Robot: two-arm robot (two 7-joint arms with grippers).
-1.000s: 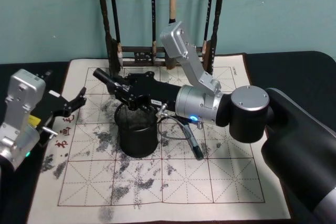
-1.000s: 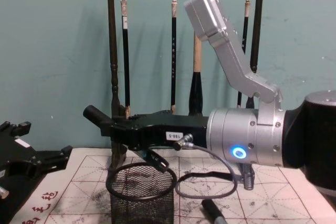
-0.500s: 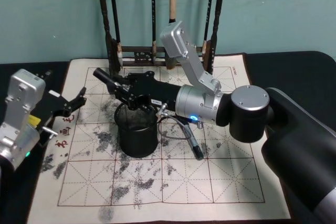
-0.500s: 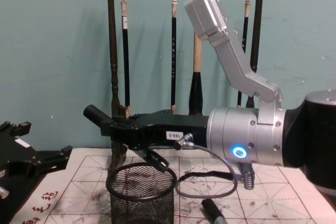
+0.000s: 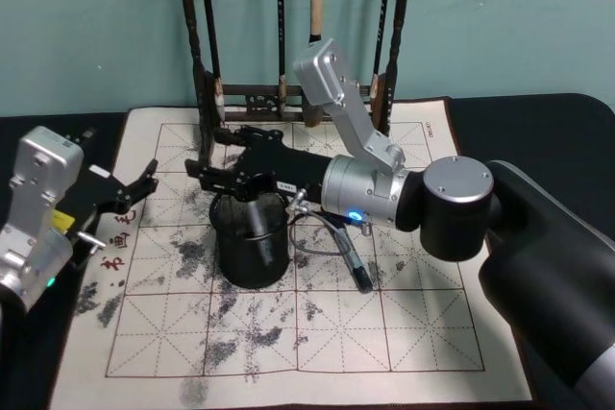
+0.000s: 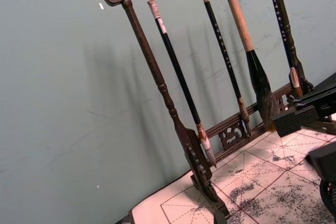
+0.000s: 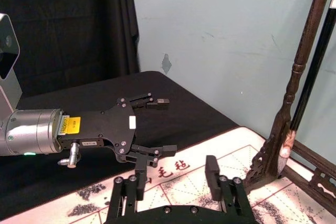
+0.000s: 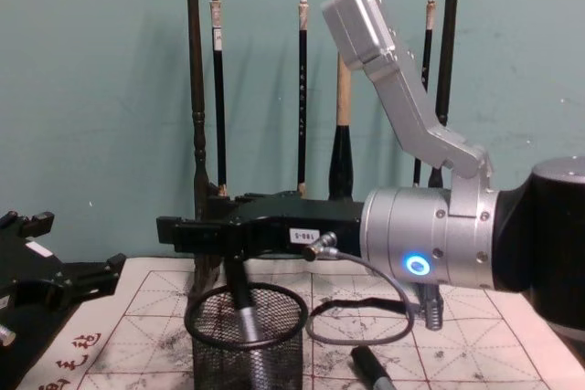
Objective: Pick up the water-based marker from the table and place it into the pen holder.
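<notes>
If the right gripper (image 8: 169,230) pulls away low, a finger could clip the marker (image 8: 240,303) or the holder (image 8: 274,340) rim and tip the holder over. Its fingers are spread and empty just above the rim. The marker stands inside the holder directly beneath them, just released, though the mesh obscures it. The left gripper (image 5: 142,184) sits open, well left.

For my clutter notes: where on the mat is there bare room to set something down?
Free: the front strip of the mat, robot-side of the pen holder, and the right side beyond the lying marker. Crowded: around the holder under the right gripper, and by the brush rack.
</notes>
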